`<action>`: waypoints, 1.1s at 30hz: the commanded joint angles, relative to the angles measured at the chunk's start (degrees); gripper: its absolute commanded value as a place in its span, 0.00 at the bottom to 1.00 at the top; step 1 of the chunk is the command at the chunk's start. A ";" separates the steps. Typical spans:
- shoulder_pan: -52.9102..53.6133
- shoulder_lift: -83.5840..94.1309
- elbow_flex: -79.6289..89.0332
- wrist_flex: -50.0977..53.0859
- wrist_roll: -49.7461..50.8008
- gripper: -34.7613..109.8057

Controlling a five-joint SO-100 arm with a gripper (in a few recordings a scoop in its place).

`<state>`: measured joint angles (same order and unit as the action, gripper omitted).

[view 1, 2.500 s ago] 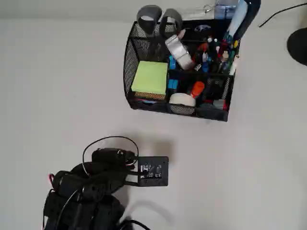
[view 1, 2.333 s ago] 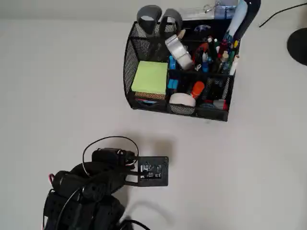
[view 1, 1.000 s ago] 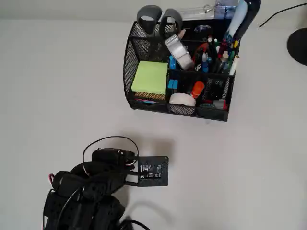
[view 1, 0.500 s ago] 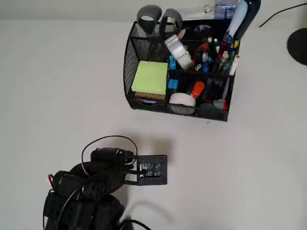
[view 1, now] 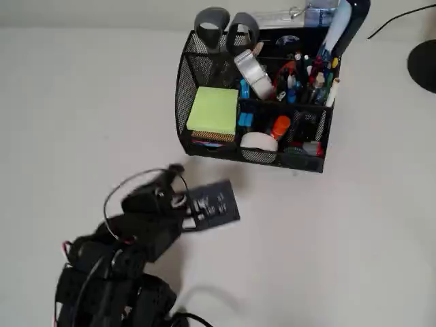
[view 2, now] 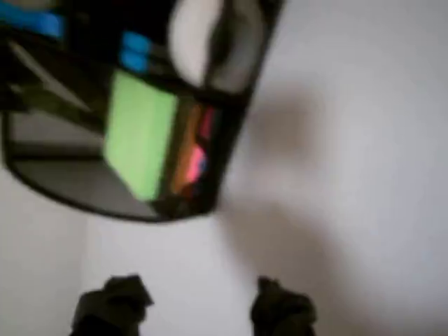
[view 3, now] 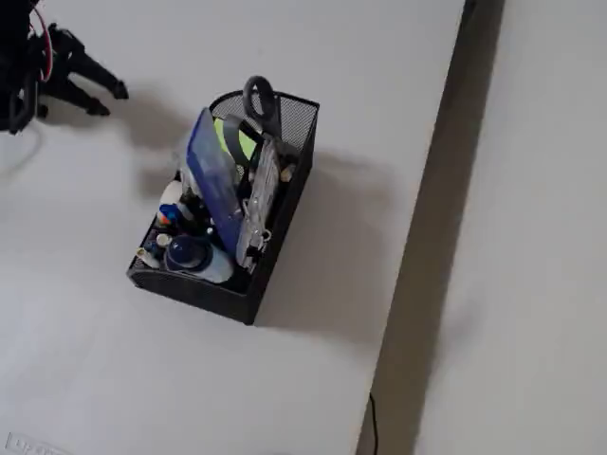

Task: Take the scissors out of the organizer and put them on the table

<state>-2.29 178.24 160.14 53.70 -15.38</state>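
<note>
No writing is legible anywhere. My jaws stand apart with nothing between them, my arm (view 1: 129, 231) low over the desk (view 1: 354, 245), near the organizer (view 1: 204, 146). The scissors (view 1: 225, 27) stand in its rear corner compartment, handles up.

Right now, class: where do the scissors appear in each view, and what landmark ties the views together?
Overhead view: scissors at top centre, handles above the organizer's back-left corner.
Wrist view: too blurred to find them.
Fixed view: scissors upper centre, handles up.
Shared landmark: the green sticky-note pad.
</note>
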 commanded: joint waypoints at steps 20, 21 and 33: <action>5.71 -88.24 -87.98 -21.88 16.00 0.50; 6.06 -89.12 -88.24 -23.03 16.08 0.50; 9.67 -94.31 -88.24 -33.05 20.30 0.39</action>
<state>5.54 83.94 76.20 24.08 2.81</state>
